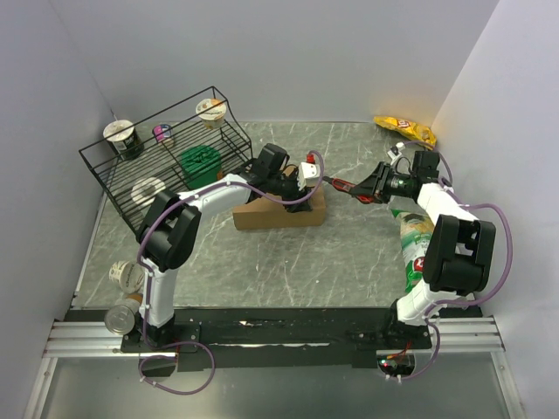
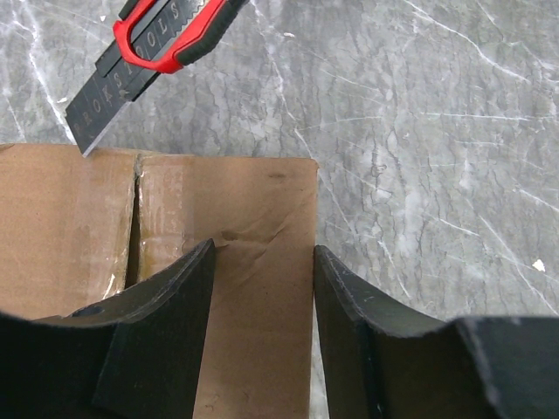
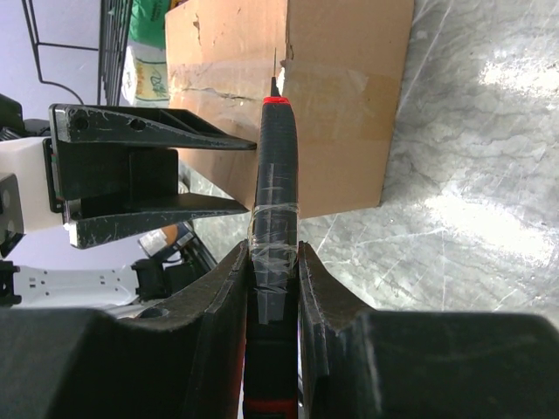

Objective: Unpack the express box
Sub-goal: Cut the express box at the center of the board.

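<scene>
The box (image 1: pixel 279 212) lies at the middle of the table (image 1: pixel 349 262), flaps closed and the centre seam taped over. The left gripper (image 1: pixel 301 177) reaches over the box's 3 o'clock end. In its wrist view the fingers (image 2: pixel 166 336) stand well apart above the cardboard (image 2: pixel 253 227) near that end edge, holding nothing, and whether they touch the box cannot be told. The right gripper (image 1: pixel 360 188) comes in from 3 o'clock of the box and is clamped on the handle of a knife (image 1: pixel 336 182). In the right wrist view the gripper (image 3: pixel 273 297) has both fingers pressed against the black handle (image 3: pixel 273 218), which is wrapped in clear tape. The blade points at the taped seam of the box (image 3: pixel 341 96), and the parted left gripper (image 3: pixel 148 175) sits at 9 o'clock of the handle. From the left wrist, the knife (image 2: pixel 144 57) shows a black blade in a red and black body, its tip meeting the box's edge just beside the seam. A wire rack (image 1: pixel 113 179) holding cups stands at 10 o'clock of the box. A yellow bag (image 1: pixel 406 131) lies at 2 o'clock by the far wall.
</scene>
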`<state>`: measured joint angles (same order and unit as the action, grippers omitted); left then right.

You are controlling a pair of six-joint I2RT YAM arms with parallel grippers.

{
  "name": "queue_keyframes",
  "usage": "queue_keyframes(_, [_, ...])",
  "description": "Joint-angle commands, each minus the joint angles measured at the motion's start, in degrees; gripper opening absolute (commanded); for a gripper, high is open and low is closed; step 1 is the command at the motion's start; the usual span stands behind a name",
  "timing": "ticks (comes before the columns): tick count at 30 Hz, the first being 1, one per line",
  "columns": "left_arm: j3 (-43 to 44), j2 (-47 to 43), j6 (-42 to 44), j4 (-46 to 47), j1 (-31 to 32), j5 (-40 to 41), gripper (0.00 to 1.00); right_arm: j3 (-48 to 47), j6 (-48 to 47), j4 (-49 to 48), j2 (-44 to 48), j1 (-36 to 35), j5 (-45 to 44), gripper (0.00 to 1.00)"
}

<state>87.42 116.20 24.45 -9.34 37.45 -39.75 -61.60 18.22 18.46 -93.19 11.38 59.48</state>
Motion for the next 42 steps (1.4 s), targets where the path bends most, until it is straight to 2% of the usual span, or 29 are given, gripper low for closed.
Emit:
queue_keyframes(1, [-1.64,3.15,-1.16,-7.00,-0.45,2.31,0.51,0.34,0.50,-3.07,1.51,0.22,0.90,0.00])
queue_keyframes(18, [-1.55,3.42,-1.07,-7.09,-0.54,2.13,0.51,3.86,2.43,-5.53,5.12,2.24,-0.33,0.00])
queue_keyframes(42, [-1.46,3.77,-1.16,-7.00,-0.45,2.22,0.51,1.14,-0.99,-0.18,0.46,1.46,4.06,0.00])
